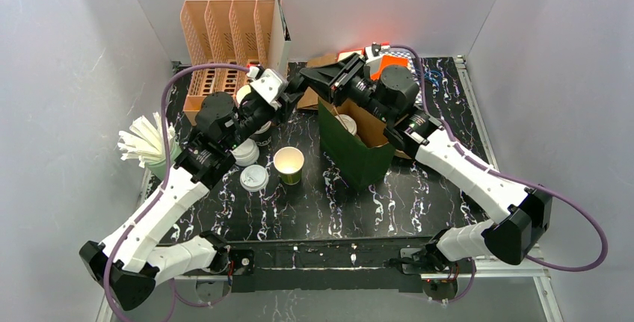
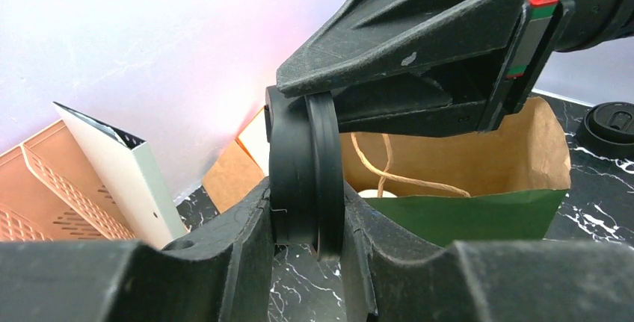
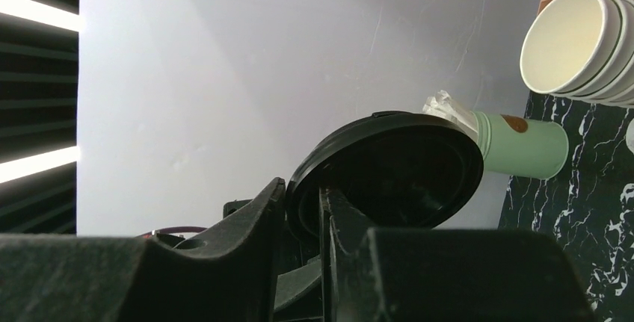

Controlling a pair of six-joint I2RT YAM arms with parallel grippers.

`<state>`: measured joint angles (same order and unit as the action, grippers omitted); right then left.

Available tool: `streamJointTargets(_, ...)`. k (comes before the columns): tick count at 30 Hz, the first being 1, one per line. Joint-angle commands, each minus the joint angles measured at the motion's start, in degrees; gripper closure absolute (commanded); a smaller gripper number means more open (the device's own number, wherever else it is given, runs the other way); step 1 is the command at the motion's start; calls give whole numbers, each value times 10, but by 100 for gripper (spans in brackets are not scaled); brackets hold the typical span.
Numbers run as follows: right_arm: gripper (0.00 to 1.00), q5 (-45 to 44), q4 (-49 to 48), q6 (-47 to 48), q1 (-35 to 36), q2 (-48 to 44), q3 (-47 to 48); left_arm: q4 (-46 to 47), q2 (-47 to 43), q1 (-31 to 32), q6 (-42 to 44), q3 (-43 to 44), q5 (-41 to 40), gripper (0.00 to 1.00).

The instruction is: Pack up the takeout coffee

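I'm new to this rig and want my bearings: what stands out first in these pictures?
Mid-air over the far middle of the table, a black lid sits inside both the left claw and the right claw at once. Beside them, to the right, stands an open green paper bag; a lidless paper cup stands left of it.

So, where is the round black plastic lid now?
Top view, rear centre: the round black plastic lid is in mid-air between left fingers and right fingers, just left of the green paper bag.
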<state>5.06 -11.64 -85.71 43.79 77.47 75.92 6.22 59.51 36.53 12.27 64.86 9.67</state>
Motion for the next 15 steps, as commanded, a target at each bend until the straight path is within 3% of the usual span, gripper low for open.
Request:
streamJointTargets(1,67,5,4,-1,1,-16,-11,-4,-28,1,21,13,16,75)
streamJointTargets(7,42,6,38,17,1,-29,-12,-56,-50,1,55,11,6,79)
streamJointTargets(15,11,17,161,103,-2,-107,-44,-136,-81,1,97,2,10,81)
